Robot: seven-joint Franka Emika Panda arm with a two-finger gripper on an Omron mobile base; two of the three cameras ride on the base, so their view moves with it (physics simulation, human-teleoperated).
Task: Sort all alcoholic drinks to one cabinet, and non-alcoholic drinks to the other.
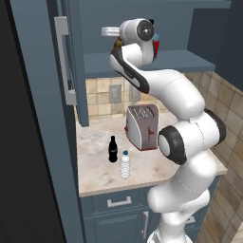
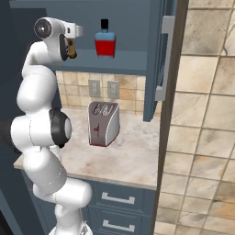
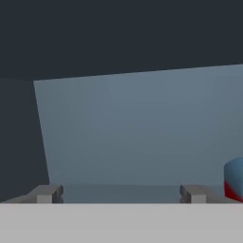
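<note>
Claw (image 3: 118, 193) is wide open, holding nothing, up in the cabinet (image 2: 124, 57). Beer (image 2: 72, 49) sits right by the wrist, red bottle (image 2: 105, 42) beside; backing out carelessly could topple either. Cola (image 1: 113, 149) and water (image 1: 125, 164) wait on the counter (image 1: 95, 175).

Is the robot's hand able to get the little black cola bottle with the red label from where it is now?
Probably yes. The small black cola bottle stands in the open on the marble counter, beside the clear water bottle; the gripper is open up in the cabinet.
</note>
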